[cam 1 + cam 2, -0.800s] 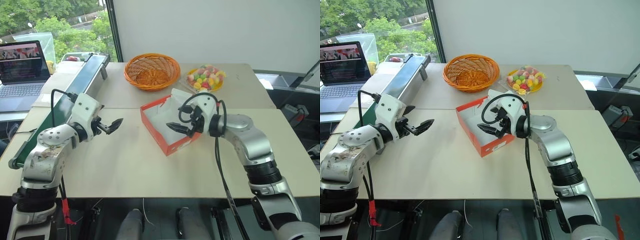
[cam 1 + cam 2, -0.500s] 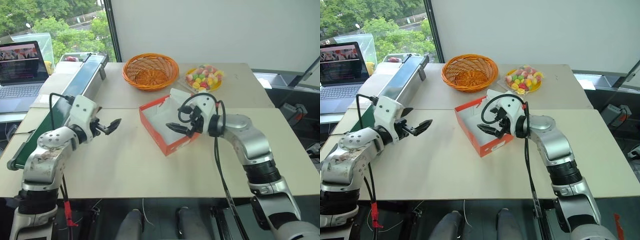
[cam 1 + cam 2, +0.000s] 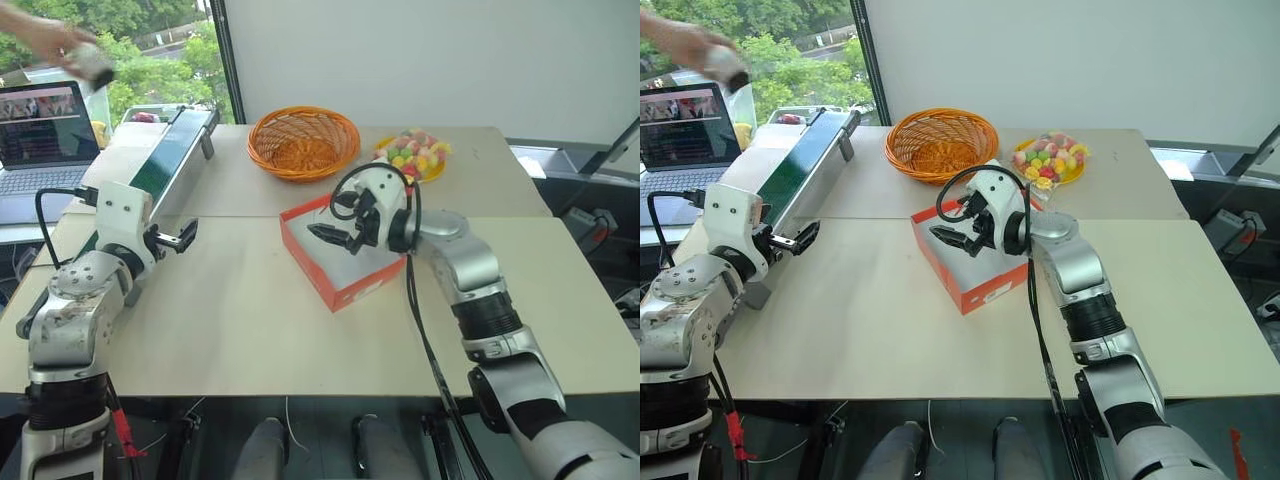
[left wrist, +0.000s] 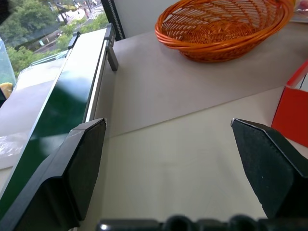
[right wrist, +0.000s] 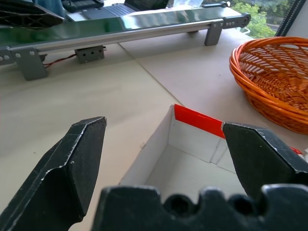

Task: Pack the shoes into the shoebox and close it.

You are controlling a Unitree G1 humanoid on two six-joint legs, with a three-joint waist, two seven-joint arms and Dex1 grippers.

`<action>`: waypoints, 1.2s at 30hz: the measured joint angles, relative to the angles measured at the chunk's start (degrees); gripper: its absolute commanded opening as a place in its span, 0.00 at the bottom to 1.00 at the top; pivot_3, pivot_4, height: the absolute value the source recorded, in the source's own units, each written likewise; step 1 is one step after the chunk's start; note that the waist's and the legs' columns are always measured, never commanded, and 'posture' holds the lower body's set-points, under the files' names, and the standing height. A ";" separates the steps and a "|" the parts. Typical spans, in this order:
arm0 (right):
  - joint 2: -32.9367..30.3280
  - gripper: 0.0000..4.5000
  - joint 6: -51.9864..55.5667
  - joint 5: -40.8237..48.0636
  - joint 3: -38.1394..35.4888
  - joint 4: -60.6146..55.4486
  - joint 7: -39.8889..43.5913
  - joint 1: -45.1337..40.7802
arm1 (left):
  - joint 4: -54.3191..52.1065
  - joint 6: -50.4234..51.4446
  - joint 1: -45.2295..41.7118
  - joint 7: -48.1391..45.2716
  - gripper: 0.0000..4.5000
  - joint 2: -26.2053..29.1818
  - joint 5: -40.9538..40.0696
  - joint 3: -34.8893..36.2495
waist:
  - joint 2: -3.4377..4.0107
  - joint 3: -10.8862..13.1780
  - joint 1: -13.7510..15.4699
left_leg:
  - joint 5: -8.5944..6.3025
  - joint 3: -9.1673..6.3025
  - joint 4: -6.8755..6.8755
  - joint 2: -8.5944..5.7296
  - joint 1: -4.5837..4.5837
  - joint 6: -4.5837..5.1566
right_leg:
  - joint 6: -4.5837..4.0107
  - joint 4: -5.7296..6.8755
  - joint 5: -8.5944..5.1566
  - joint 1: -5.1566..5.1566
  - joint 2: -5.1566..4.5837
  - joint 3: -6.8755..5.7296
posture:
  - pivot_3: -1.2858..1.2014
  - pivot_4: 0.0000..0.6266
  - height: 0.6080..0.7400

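The shoebox (image 3: 352, 287) is red-orange with a white inside and stands open in the middle of the table. My right gripper (image 3: 322, 237) hovers open over its left half, pointing left. In the right wrist view the box's red-edged corner (image 5: 198, 121) lies between that gripper's spread fingers (image 5: 72, 163). My left gripper (image 3: 183, 237) is open and holds nothing. It hangs above bare table beside the conveyor, well left of the box. At the far top left a person's hand (image 3: 45, 35) holds a pale object (image 3: 92, 66). Whether it is one of the shoes I cannot tell.
A long green conveyor belt (image 3: 160, 170) runs along the table's left side. An orange wicker basket (image 3: 303, 142) and a dish of coloured sweets (image 3: 412, 152) stand behind the box. A laptop (image 3: 40, 135) sits at the far left. Bare tabletop lies in front of the box.
My left gripper has drawn back leftward toward the conveyor. The right gripper has shifted left across the box. A person's hand with a pale object has come in at the top left.
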 measured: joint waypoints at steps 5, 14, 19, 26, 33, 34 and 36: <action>0.50 1.00 0.03 -0.01 0.19 -0.17 0.15 0.00 | -0.01 1.54 0.00 0.81 0.99 -0.19 0.19 -0.86 | 0.00 0.00 -0.03 | 0.00 0.16 -0.01 0.01 0.03 0.00 | 0.00 0.05 0.00 -0.07 0.01 0.16 | 0.52 0.24 1.00; 4.13 1.00 -0.66 0.50 0.85 -1.37 -0.23 0.95 | 0.96 1.54 -0.87 4.43 0.99 -1.61 1.82 -1.01 | -0.02 -0.01 -0.18 | 0.00 0.59 0.00 0.06 -0.15 0.00 | -0.02 0.58 0.01 -0.72 0.03 0.57 | 0.52 0.24 1.00; 4.28 1.00 -0.70 2.34 0.40 -2.87 1.26 1.75 | 1.31 0.50 0.30 4.77 0.99 -1.93 1.86 0.78 | -0.02 -0.01 -0.19 | 0.00 0.62 0.00 0.09 -0.14 0.00 | -0.02 0.58 0.01 -0.73 0.06 0.59 | 0.52 0.24 1.00; 5.04 1.00 0.14 6.00 0.49 -7.03 4.09 1.90 | 4.06 -0.72 1.10 6.48 0.99 -2.27 1.87 5.69 | -0.03 -0.02 -0.15 | 0.00 0.66 0.00 0.12 -0.11 0.00 | -0.02 0.58 0.01 -0.73 0.08 0.60 | 0.52 0.24 1.00; 6.43 1.00 2.39 7.29 1.75 -10.58 4.09 3.19 | 12.23 -5.99 2.03 4.91 0.99 0.34 2.19 9.71 | -0.04 -0.02 -0.21 | 0.00 0.69 -0.02 0.14 -0.10 0.00 | -0.03 0.62 0.02 -0.78 0.09 0.60 | 0.52 0.24 1.00; 6.50 1.00 2.95 7.31 1.95 -10.97 4.06 3.42 | 13.64 -7.16 2.05 4.36 0.99 0.82 2.15 10.10 | -0.04 -0.02 -0.17 | 0.00 0.69 -0.01 0.13 -0.10 0.00 | -0.03 0.62 0.02 -0.78 0.07 0.60 | 0.52 0.24 1.00; 6.75 1.00 3.89 7.36 2.66 -12.11 4.01 3.84 | 16.49 -9.44 2.01 2.96 0.99 1.70 1.97 10.69 | -0.04 -0.02 -0.14 | 0.00 0.69 -0.01 0.13 -0.09 0.00 | -0.03 0.62 0.02 -0.77 0.07 0.60 | 0.52 0.24 1.00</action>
